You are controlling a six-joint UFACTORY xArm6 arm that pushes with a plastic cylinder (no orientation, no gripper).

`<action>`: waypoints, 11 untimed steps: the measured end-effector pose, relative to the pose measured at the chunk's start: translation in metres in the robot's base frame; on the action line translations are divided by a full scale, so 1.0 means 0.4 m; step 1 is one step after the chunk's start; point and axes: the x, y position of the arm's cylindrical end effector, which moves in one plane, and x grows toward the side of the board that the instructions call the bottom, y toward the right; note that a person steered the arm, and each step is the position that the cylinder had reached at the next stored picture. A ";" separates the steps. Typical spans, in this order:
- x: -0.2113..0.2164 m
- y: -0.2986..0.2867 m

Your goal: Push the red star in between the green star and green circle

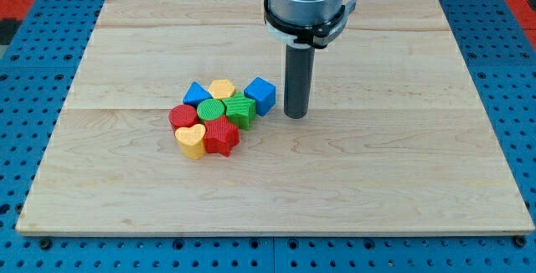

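My tip stands just right of the blue cube; the red star touches the green circle and green star (no writing legible; no hand here).

Two blue blocks, two yellow, two green, two red.

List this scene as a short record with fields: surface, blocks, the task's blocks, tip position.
surface: wooden board on a blue pegboard
cluster: eight blocks packed together left of the board's centre
red star: view's bottom of the cluster, touching the green circle above it
green star: right of the green circle, touching it
others: blue cube, blue triangle, yellow hexagon, red circle, yellow heart
my tip: right of the blue cube, apart from every block
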 end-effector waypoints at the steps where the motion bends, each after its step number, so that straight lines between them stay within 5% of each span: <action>1: 0.039 0.005; 11: 0.068 0.083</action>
